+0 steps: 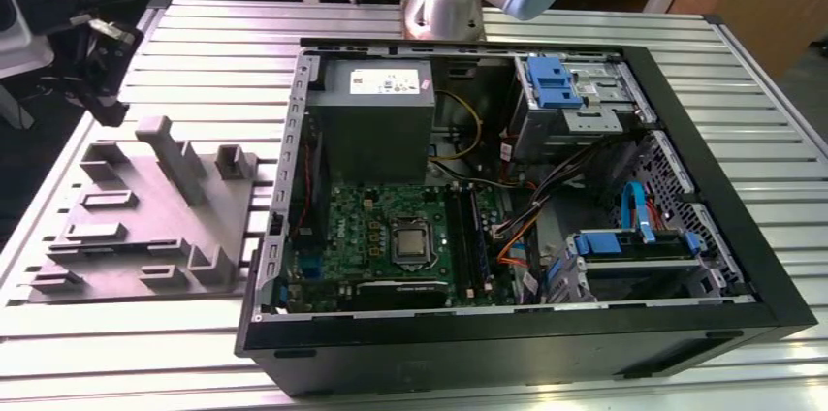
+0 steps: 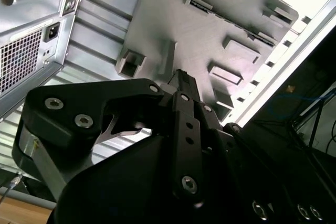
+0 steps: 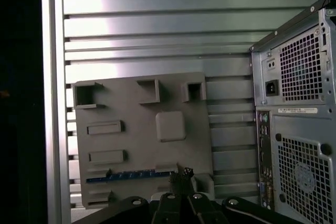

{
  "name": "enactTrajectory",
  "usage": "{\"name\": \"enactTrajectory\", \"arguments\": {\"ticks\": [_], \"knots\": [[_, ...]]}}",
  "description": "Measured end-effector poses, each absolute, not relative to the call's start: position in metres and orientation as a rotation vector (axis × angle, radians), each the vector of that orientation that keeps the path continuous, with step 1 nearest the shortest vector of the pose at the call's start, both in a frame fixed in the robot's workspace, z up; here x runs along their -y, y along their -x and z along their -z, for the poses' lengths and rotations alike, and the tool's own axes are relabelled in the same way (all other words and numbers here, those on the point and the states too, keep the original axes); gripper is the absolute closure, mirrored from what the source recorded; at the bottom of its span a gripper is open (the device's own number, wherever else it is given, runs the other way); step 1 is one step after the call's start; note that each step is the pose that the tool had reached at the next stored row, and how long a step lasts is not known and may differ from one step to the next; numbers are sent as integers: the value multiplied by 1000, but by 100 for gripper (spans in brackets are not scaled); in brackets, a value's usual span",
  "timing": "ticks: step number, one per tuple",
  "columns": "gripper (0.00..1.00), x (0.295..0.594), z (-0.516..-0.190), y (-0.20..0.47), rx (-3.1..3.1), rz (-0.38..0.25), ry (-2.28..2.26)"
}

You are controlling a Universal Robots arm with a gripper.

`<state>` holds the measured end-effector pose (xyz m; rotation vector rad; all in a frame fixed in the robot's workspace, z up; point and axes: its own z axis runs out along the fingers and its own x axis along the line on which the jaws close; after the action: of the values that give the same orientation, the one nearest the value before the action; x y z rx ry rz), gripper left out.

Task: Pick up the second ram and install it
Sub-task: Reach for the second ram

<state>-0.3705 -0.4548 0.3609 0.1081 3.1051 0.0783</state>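
While the gripper hangs over the grey fixture tray on the slatted table, the open PC case stands beside the tray and apart from it. In the first wrist view its rear panel w/ vent grilles sits off to one side of the gripper. The tray carries raised blocks, pockets & a tall upright post, all near the gripper. The second ram shows as a thin blue strip in a slot along the tray's rim. Its long axis runs approx. parallel to the table slats, one end just beside the gripper tip, the other pointing away from the case. The arm reaches from its base behind the case across to the tray, wrist aimed down. Gripper opening: fully closed. Contact w/ the ram: none.
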Motion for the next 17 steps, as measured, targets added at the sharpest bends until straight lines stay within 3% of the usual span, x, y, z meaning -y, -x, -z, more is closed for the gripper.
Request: {"name": "enactTrajectory", "arguments": {"ticks": [17], "knots": [[90, 474, -341, 388, -3105, -78, -108]]}}
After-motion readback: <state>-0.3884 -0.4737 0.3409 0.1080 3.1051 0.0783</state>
